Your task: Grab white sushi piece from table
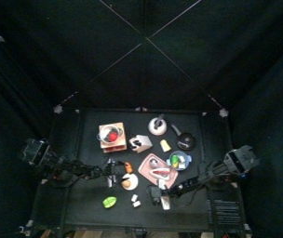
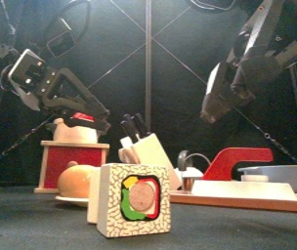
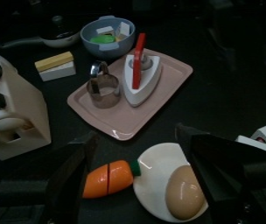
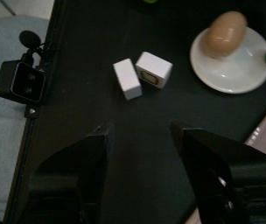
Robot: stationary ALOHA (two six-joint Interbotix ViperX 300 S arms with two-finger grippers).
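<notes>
The white sushi piece (image 4: 127,79) lies on the counter (image 4: 123,131) near its front edge, touching a patterned roll (image 4: 154,69), just ahead of the nearer right claw (image 4: 143,140), whose jaws gape wide.

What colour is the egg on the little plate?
The egg is light brown, on a white plate. Right wrist view shows it best.

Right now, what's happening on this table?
The right gripper hangs open above the table, jaws spread, looking down at the white sushi piece, which lies beside a sushi roll piece near a plate with an egg. Nothing is grasped yet. The left arm rests over the table's left side.
</notes>
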